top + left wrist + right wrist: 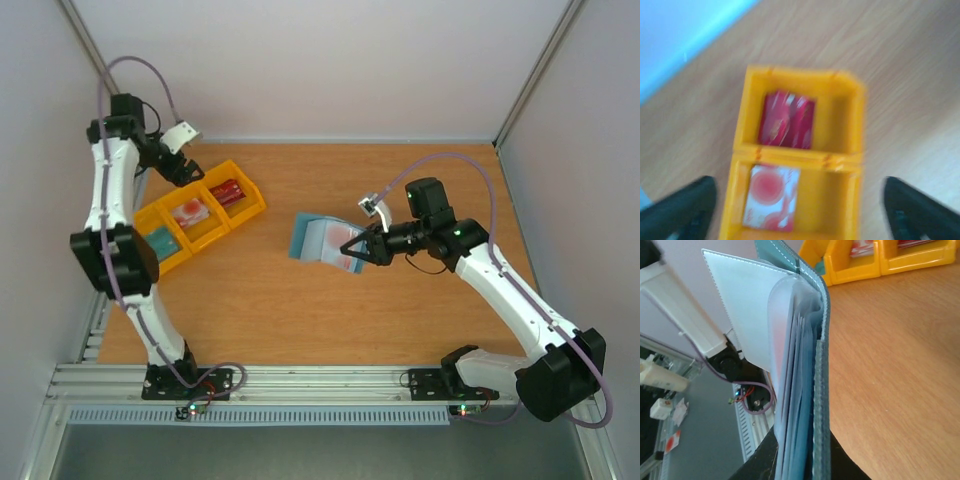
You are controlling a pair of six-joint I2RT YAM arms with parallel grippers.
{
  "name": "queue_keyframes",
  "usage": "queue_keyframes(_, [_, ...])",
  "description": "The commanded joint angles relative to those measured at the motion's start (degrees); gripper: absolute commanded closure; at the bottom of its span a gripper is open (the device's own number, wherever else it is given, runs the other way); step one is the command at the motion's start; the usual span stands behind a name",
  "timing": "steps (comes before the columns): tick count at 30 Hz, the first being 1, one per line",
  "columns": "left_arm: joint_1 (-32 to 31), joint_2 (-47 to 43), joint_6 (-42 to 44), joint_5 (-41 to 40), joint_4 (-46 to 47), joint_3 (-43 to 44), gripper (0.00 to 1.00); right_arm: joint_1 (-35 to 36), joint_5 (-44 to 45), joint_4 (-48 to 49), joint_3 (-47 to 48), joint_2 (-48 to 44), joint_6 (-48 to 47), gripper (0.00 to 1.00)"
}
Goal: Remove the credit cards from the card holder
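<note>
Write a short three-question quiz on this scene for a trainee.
1. True or false: the right gripper is shut on the card holder.
2. How many compartments of the yellow tray hold a card? A one, B two, C three.
3. Fill in: the left gripper hangs above the tray with its jaws ____.
Key: 1 true; 2 C (dark red card, pink card, teal card); 3 open.
</note>
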Motion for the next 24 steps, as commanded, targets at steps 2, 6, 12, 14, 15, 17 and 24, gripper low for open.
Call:
queue_keyframes(2, [-1.9, -14.5, -6.8, 23.1, -5.7, -5.1, 0.01, 0.1, 8.2, -0.9, 3.5, 0.2, 6.6, 0.98])
queue_keyframes(6, [-7.9, -22.5, -5.8, 30.8, -12.6, -12.5, 0.01, 1.1, 14.5, -3.8, 5.3, 1.8, 10.8, 0.99])
queue_keyframes(12, [-24.7, -35.5, -21.8, 30.9, 0.2, -30.4, 0.01, 6.8, 19.3, -3.7, 5.5, 1.7, 12.3, 0.99])
queue_keyframes(14, [-28.6, -40.7, -32.6, 27.3, 12.4, -37.8, 0.01, 9.3, 20.3, -3.5, 5.6, 1.7, 11.7, 0.99])
queue_keyframes(15, [-29.8, -43.8, -39.7, 25.1, 18.7, -41.8, 0.01, 10.3, 20.2, -3.5, 5.8, 1.7, 11.4, 0.99])
queue_keyframes(17, [-30.7, -48.7, -47.8, 23.1, 31.5, -49.3, 0.01, 11.8, 19.6, -3.1, 5.9, 1.7, 11.3, 0.99])
queue_keyframes(24, [-35.9, -53.5, -60.4, 22.1, 54.0, -67.0, 0.01, 15.4, 16.8, -2.0, 6.0, 2.3, 9.7, 0.99])
